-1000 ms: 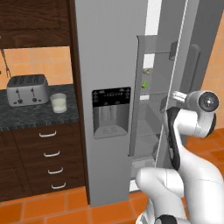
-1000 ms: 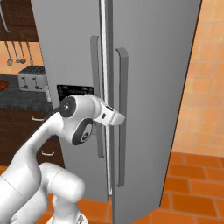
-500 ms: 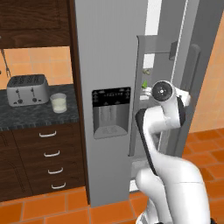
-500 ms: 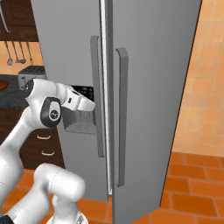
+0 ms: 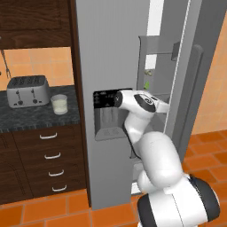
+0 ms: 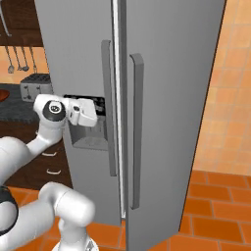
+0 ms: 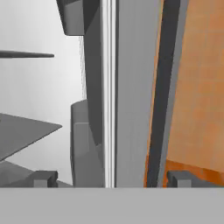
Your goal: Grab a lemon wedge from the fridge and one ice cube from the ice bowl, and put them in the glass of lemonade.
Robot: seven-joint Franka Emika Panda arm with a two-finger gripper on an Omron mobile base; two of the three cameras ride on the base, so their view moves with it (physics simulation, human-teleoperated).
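Observation:
The silver-grey fridge [image 5: 111,53] has its right door [image 5: 195,80] ajar, so the white inside shelves show. A tiny yellowish-olive lump, likely the lemon wedge [image 5: 148,72], sits on a shelf inside. My gripper [image 5: 165,107] hovers in front of the dispenser panel [image 5: 104,99] and points at the door gap. Its fingertips [image 7: 43,178] stand wide apart with nothing between them. In the hand view, the door edge [image 7: 131,96] runs straight ahead. The glass of lemonade [image 5: 59,104] stands on the dark counter beside the toaster. A reddish-brown sliver, perhaps the ice bowl [image 6: 2,94], shows at the left edge.
A silver toaster [image 5: 27,91] stands on the dark counter [image 5: 26,119] left of the fridge, above wood drawers [image 5: 51,155]. A small green item [image 5: 146,85] sits on a fridge shelf. Long bar handles [image 6: 136,132] run down both doors. Utensils [image 6: 19,56] hang on the wall.
The arm has swung left, from in front of the open right door to in front of the dispenser panel. The fingers stayed wide apart.

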